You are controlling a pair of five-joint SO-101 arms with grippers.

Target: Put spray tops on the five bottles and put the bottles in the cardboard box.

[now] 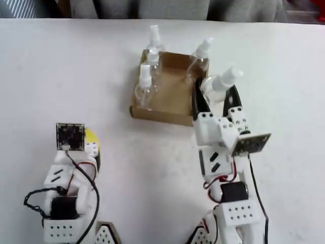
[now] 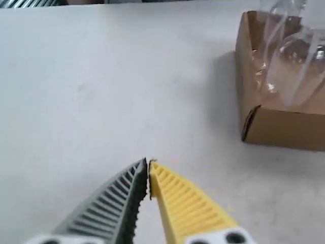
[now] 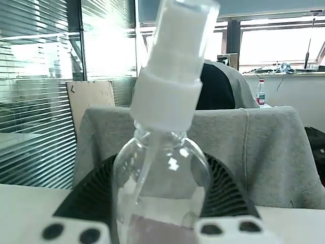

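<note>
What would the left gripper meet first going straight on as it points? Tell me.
Only bare table, it seems: the left gripper, shut, points past the cardboard box, which sits off its line. Depth is unclear.

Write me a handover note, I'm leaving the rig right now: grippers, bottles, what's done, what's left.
Left gripper: shut, empty, over the table left of the cardboard box.
Right gripper: shut on the fifth bottle, spray top on, above the box's right edge.
Done: four topped bottles stand in the box.
Left: lower the fifth in, release.
</note>
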